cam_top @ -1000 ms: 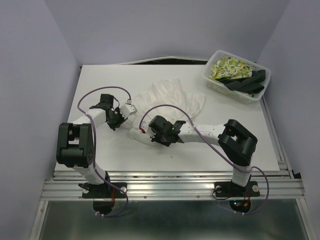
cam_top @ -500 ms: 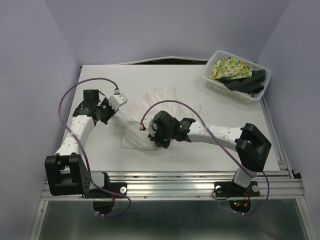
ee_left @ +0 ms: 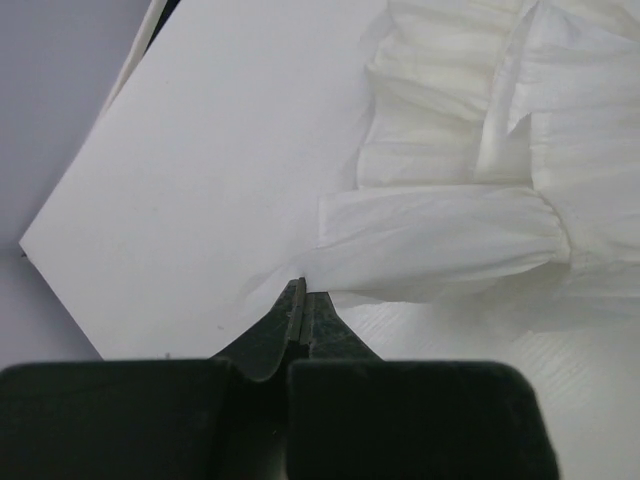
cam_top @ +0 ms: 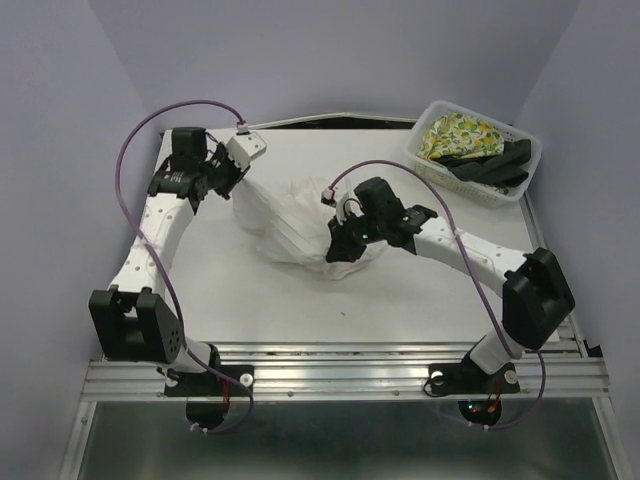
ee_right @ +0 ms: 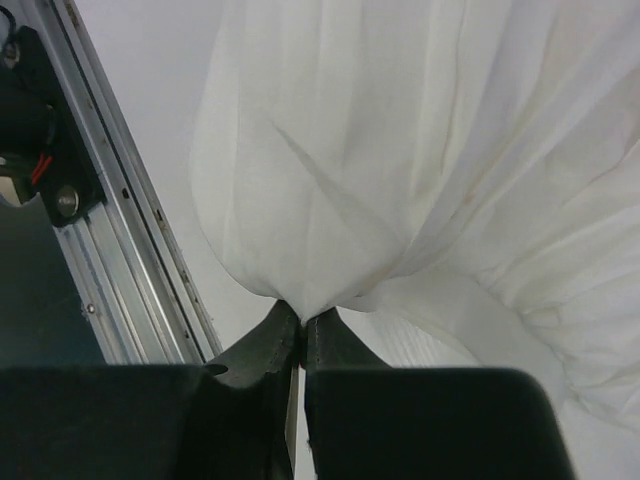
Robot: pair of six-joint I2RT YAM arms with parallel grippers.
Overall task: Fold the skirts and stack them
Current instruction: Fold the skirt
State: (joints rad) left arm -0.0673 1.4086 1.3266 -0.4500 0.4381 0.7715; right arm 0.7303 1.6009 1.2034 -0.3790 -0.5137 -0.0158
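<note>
The plain white skirt (cam_top: 290,225) lies bunched in the middle of the table. My left gripper (cam_top: 236,183) is shut on its left edge; in the left wrist view the jaws (ee_left: 302,292) pinch a thin corner of the white skirt (ee_left: 470,200). My right gripper (cam_top: 340,247) is shut on the skirt's right edge; in the right wrist view the white skirt (ee_right: 400,170) hangs from the closed tips (ee_right: 303,315). The lemon-print skirt (cam_top: 455,135) and the black skirt (cam_top: 490,165) lie in the white mesh basket (cam_top: 520,190) at the back right.
The white table (cam_top: 200,290) ends in a metal rail (cam_top: 340,375) at the near edge. Purple walls stand on the left, the back and the right. The basket sits at the table's right rear corner.
Both grippers have lifted the white skirt's held edges up from the table, the left one also moving toward the back. The left arm has stretched out far back.
</note>
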